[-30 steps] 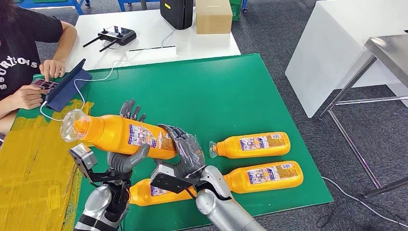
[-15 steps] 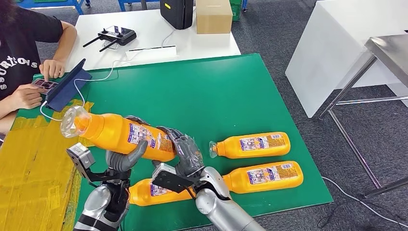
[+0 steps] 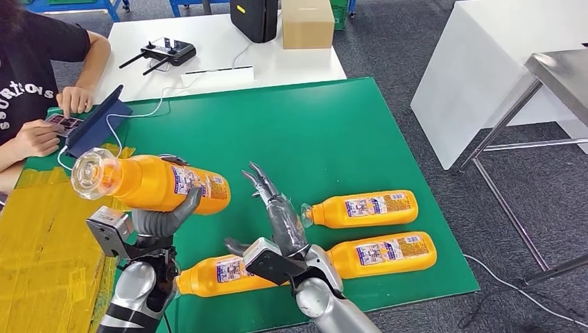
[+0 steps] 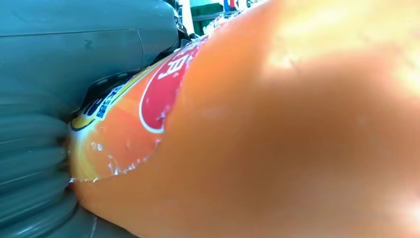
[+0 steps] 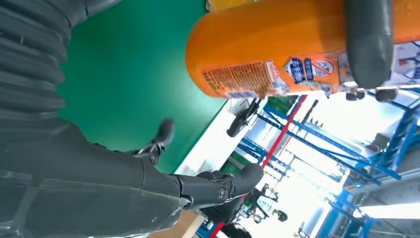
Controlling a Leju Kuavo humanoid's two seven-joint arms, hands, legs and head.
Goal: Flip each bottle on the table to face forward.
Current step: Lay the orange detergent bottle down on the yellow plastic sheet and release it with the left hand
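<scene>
We see a green desk with yellow tape along its near-left side, and behind it a white desk carrying a remote controller, a black box and a cardboard box. A person sits at the far-left corner, hands at a dark tablet with a white cable trailing from it. To the right stand a white cabinet and a metal-framed table.

Three orange bottles lie on the green desk: one further from us, one just nearer than it, and a third at the near edge, partly covered by the right forearm (their back labels face up).

Our left hand grips a fourth bottle from below, lifted clear of the desk and lying roughly level, its clear cap toward the left. In the left wrist view this bottle's red and orange label sits blurred against the palm, so little else reads there.

Our right hand holds nothing, fingers straight and spread, just beside the held bottle's base and not touching it. It stands just left of the cap of the further lying bottle.
</scene>
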